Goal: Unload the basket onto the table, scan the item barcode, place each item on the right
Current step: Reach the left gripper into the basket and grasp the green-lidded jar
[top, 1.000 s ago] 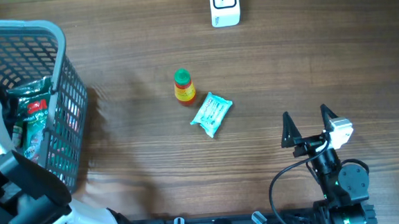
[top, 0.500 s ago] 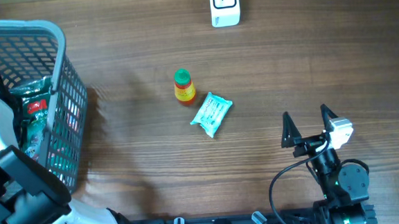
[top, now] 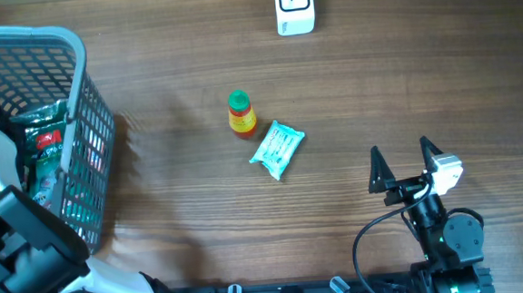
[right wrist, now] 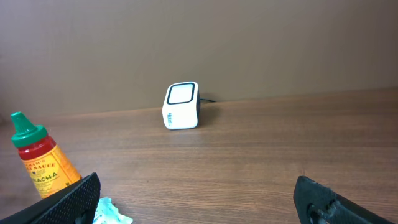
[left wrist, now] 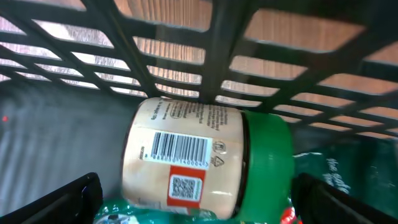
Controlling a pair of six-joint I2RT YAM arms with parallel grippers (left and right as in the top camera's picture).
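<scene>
Both the left fingers point(left wrist: 65, 200) and the right fingers point(top: 378, 169) stood wide open, empty. Inside the basket point(top: 79, 62), at the overhead frame's left, the jar point(left wrist: 186, 158) lay on its side just ahead of the left fingers, between them. Its long axis ran across the wrist frame, green lid rightward, barcode facing the camera. The right fingers sat far off, lower right.

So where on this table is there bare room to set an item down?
Bare wood lies between the basket and the sauce bottle, and right of the packet, up to the scanner. Crowded: inside the basket, and around bottle and packet, which sit close together.
</scene>
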